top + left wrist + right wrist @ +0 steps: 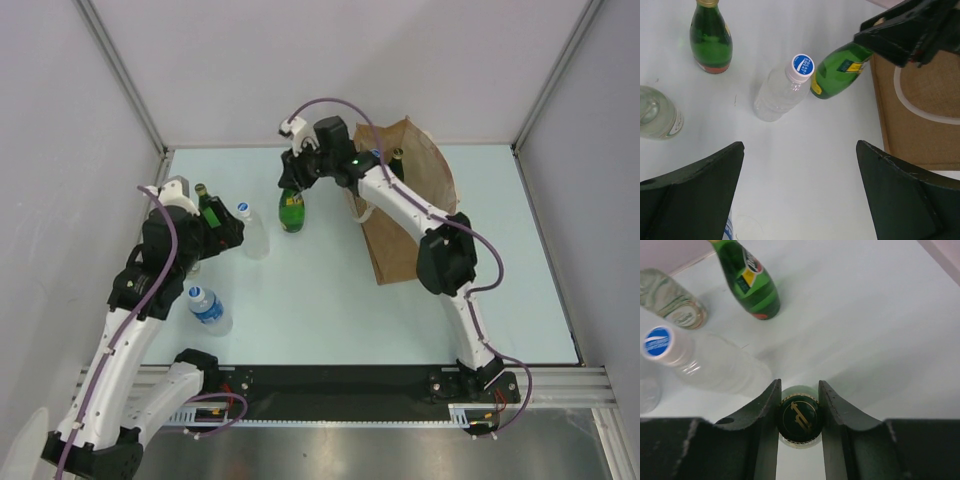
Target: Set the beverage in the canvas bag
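Several bottles are set out on the table (pixel 330 310), and two more are already inside the canvas bag (pixel 395 258).

At the far left, the left gripper (pixel 800 147) is held with its jaws spread wide and nothing between them. It hangs above the table near a clear bottle (pixel 782 90) with a blue-and-white lid. A second green bottle (pixel 710 40) is stood beyond it, untouched.

Further right, the green bottle (pixel 291 212) is located upright, left of the canvas bag and not touching it. Its cap (pixel 799 417) is clamped by the right gripper (pixel 799 387), whose jaws are drawn in narrow against both sides of the cap. Whether the base is clear of the table cannot be told.

At the right, the canvas bag is stood upright with its mouth upward.

The grasp is judged complete. The lift, the carry rightward over the rim, the lowering and the release are left to be done.
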Controlling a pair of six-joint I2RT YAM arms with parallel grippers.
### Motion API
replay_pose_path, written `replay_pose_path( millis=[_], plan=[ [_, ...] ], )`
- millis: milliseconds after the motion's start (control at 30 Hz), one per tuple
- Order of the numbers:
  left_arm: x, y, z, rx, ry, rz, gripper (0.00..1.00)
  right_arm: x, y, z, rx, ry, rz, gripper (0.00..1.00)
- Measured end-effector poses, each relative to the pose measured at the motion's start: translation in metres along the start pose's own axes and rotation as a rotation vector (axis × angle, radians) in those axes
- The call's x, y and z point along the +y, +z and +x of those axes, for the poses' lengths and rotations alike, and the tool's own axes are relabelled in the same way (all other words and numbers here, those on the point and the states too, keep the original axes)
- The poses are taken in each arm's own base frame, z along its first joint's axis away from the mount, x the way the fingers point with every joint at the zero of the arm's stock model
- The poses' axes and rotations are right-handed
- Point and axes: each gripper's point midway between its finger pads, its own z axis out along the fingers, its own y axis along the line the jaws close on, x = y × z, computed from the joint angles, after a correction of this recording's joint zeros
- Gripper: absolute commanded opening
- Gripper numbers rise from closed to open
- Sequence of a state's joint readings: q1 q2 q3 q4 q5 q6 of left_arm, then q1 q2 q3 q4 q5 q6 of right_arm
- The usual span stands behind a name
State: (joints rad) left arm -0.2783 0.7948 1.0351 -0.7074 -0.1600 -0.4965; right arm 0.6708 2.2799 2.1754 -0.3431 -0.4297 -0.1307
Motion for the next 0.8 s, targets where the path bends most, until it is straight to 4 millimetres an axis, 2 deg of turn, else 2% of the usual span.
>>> replay_pose_path(
  millis=[100, 333, 467, 633, 800],
  plan=[
    [-0.003, 0.003, -0.001, 0.001, -0.001, 0.011, 1.00, -0.001, -0.035, -0.024, -0.027, -0.004, -0.047, 0.00],
    [-0.013, 0.010, -0.004, 0.000, -0.008, 0.047, 1.00, -0.003, -0.138, -0.106, -0.195, -0.064, -0.074, 0.00],
    [-0.019, 0.015, -0.005, 0.001, -0.023, 0.070, 1.00, -0.008, -0.193, -0.141, -0.281, -0.076, -0.057, 0.00],
    [-0.023, 0.022, -0.004, 0.012, -0.032, 0.080, 1.00, -0.026, -0.244, -0.158, -0.335, -0.074, 0.001, 0.00],
    [-0.027, 0.027, -0.003, 0.027, -0.035, 0.093, 1.00, -0.049, -0.275, -0.153, -0.335, -0.059, 0.077, 0.00]
  ],
)
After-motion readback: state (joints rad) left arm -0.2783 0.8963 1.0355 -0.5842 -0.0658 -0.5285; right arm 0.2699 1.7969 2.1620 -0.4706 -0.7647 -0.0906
